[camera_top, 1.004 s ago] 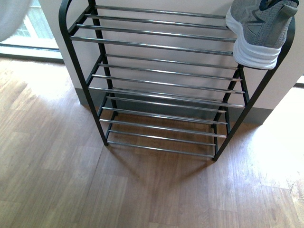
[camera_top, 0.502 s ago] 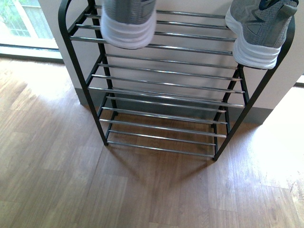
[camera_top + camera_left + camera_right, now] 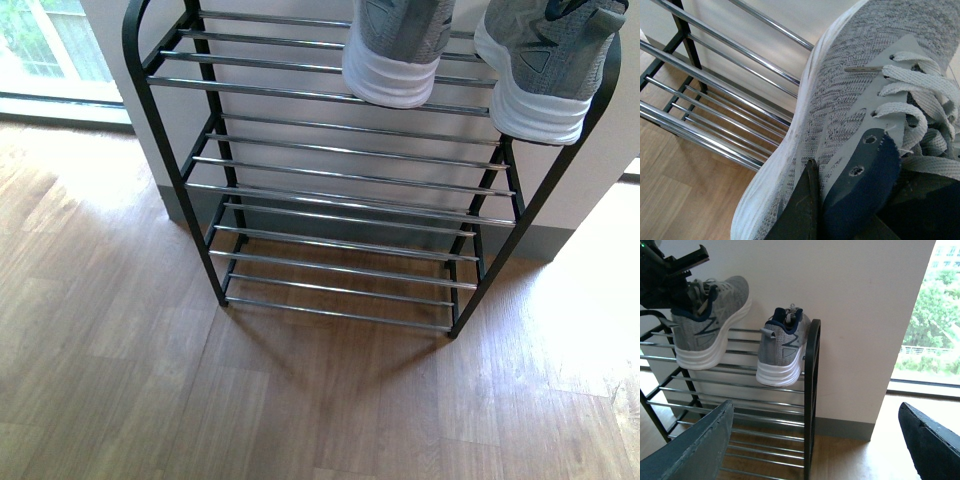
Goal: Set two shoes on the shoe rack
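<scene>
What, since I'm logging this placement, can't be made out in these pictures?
- Front view: the frame's top edge cuts off the toes of the carried shoe and the placed shoe.
- Left wrist view: the carried shoe hides any sole contact with the shoe rack.
- Right wrist view: the shoe's collar hides how the left end effector grips.

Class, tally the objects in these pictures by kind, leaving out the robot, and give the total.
Shoes: 2, the held shoe and the racked shoe
Rack: 1
Total: 3
</scene>
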Controlling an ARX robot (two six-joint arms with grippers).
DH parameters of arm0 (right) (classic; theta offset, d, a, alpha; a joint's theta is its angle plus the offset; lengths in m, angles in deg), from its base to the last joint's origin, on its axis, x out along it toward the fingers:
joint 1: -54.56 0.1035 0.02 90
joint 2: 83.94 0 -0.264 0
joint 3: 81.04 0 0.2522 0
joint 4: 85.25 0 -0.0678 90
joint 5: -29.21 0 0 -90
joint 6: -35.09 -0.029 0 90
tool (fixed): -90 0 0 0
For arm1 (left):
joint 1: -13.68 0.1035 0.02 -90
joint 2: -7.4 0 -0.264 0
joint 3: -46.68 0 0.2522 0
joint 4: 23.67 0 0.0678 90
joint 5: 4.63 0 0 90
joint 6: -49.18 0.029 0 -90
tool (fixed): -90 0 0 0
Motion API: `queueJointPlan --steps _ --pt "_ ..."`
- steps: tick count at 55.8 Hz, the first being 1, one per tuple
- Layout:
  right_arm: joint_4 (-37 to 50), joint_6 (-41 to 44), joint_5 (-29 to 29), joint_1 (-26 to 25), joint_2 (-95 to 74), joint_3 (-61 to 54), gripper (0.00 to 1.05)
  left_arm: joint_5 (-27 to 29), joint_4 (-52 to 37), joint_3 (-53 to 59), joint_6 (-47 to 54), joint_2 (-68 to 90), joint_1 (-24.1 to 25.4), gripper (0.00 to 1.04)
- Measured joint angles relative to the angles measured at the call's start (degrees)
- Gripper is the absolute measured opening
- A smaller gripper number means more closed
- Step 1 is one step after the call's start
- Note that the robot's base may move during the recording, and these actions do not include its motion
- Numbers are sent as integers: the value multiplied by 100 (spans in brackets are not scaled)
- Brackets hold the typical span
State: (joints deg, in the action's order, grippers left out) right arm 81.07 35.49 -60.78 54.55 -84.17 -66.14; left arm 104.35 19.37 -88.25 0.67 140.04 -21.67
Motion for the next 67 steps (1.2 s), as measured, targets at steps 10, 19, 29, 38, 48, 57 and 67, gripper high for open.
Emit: queueJointPlan --steps 10,19,29,38,48,57,67 --pt "0 0 0 0 0 0 96 -256 629 -1244 -341 920 -33 1" --pt "0 0 0 0 0 0 96 -382 1292 -2339 -345 1637 -68 1" --pt "0 0 0 0 0 0 96 -409 2070 -3685 114 2341 -70 1" --pt "0 0 0 0 0 0 96 -542 1880 -3558 973 2299 -70 1" --pt "0 0 0 0 0 0 96 -525 1602 -2828 1456 1902 -66 1" --pt "0 0 -2 0 0 0 96 -658 1294 -2286 1613 1624 -66 8" --pt "0 0 0 0 0 0 96 -745 1043 -1606 1827 1082 -107 40"
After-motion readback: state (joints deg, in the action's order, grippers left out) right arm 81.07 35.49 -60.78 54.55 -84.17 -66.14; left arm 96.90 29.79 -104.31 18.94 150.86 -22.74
